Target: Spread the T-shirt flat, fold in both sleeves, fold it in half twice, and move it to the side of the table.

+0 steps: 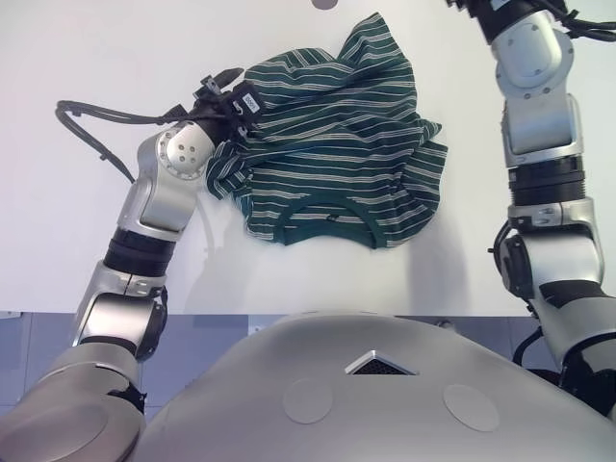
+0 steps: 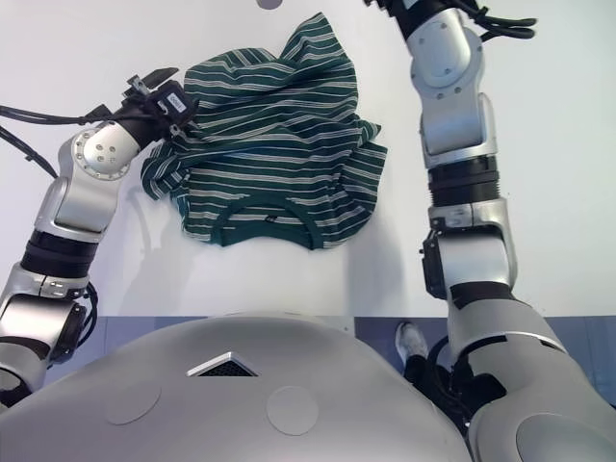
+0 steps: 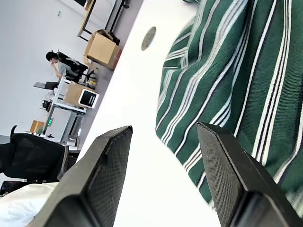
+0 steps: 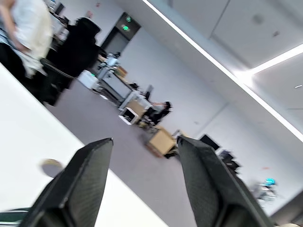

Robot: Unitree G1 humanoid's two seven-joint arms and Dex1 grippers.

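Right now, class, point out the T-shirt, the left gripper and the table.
T-shirt [image 1: 337, 144]: left eye view, middle of the striped body.
left gripper [image 3: 163, 128]: left wrist view, midway between its open fingertips.
table [image 1: 58, 241]: left eye view, bare white top.

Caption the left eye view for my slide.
Open left tool at a crumpled striped T-shirt's edge on a white table.

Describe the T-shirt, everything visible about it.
The T-shirt is dark green with thin white stripes, a soft knit by its look. It lies crumpled in a heap on the white table, not spread flat, with its collar toward the robot. The left gripper, fingers open, sits at its left edge.
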